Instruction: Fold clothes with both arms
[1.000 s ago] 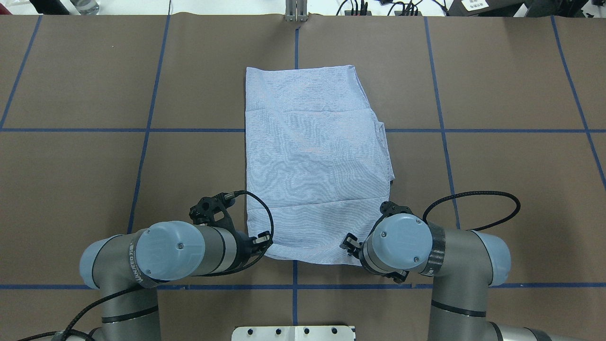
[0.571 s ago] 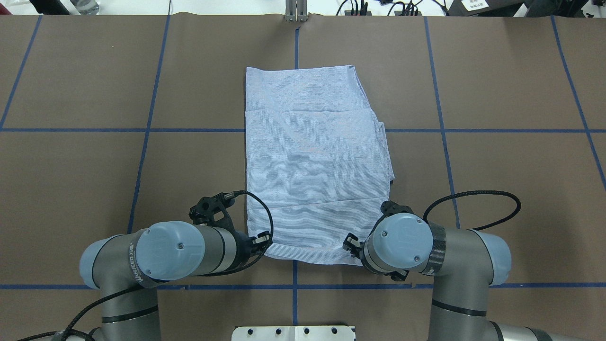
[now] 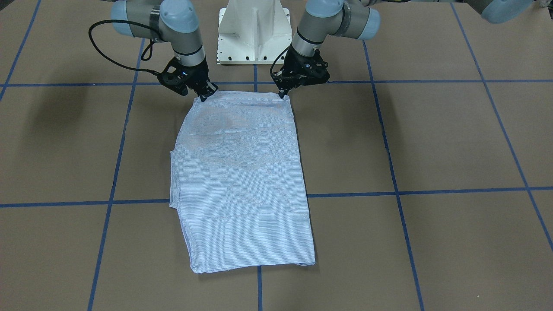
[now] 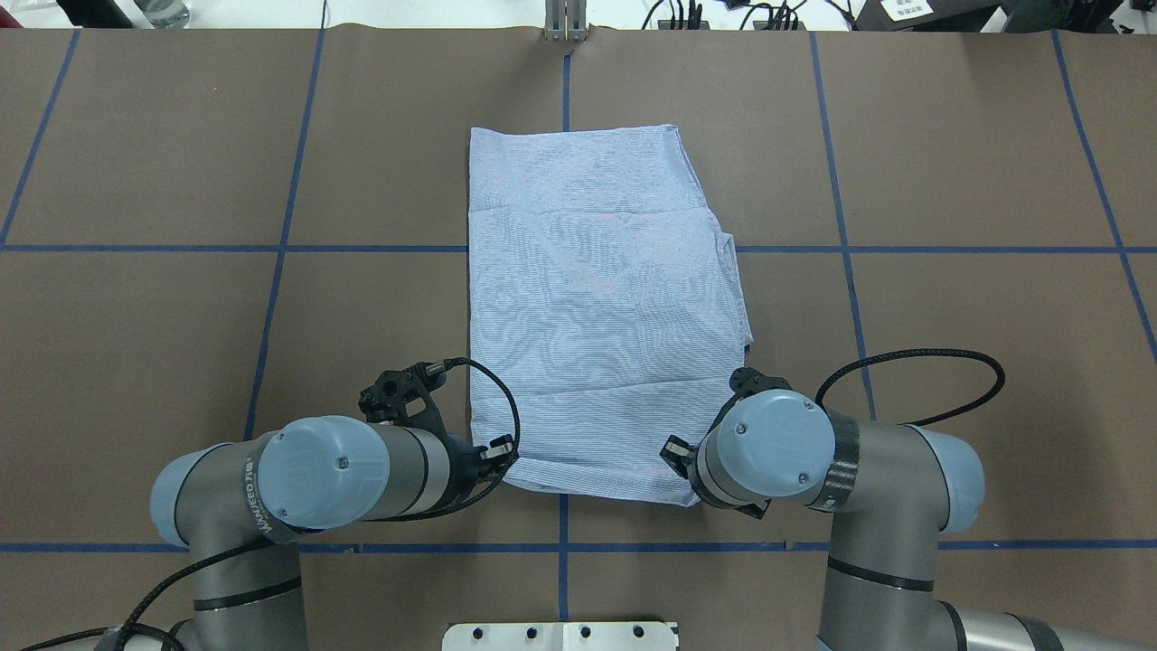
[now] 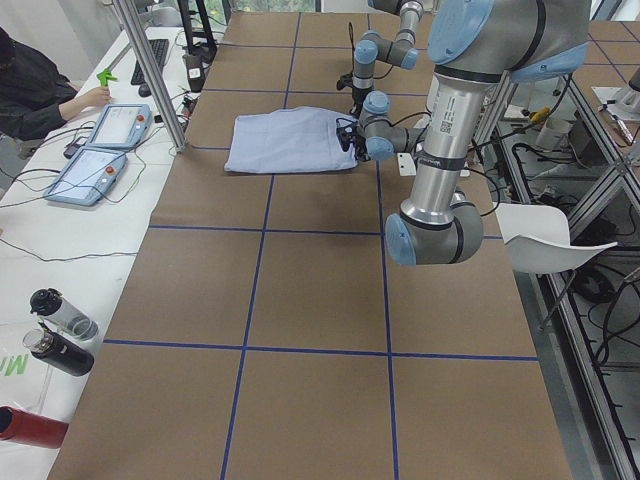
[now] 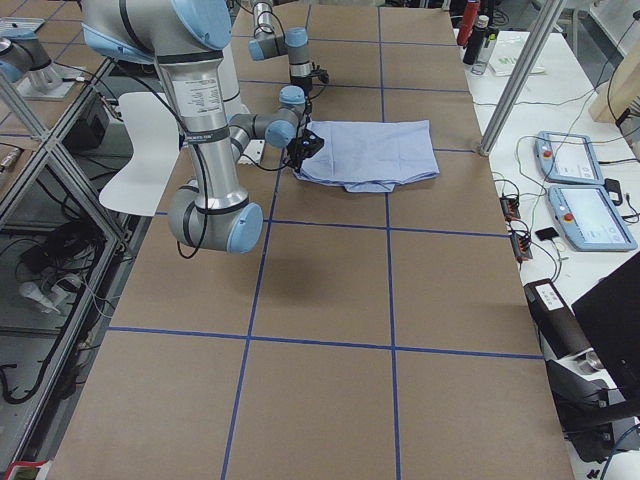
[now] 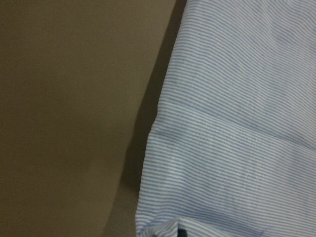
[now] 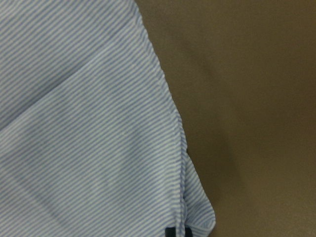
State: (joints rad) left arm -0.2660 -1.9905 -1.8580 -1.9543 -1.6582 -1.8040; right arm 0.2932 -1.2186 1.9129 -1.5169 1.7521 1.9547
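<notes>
Evidently the left gripper and right gripper each pinch a near corner of the shirt, lying midway across the table, long axis running away toward its far edge.

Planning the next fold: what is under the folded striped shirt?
The light blue-and-white striped shirt lies on the brown table cover with blue tape lines; whatever is beneath the fabric is covered.

A brown paper-covered surface is crossed by blue tape grid lines. On a white side table lie two blue-screened control tablets, near a seated person's hand.
</notes>
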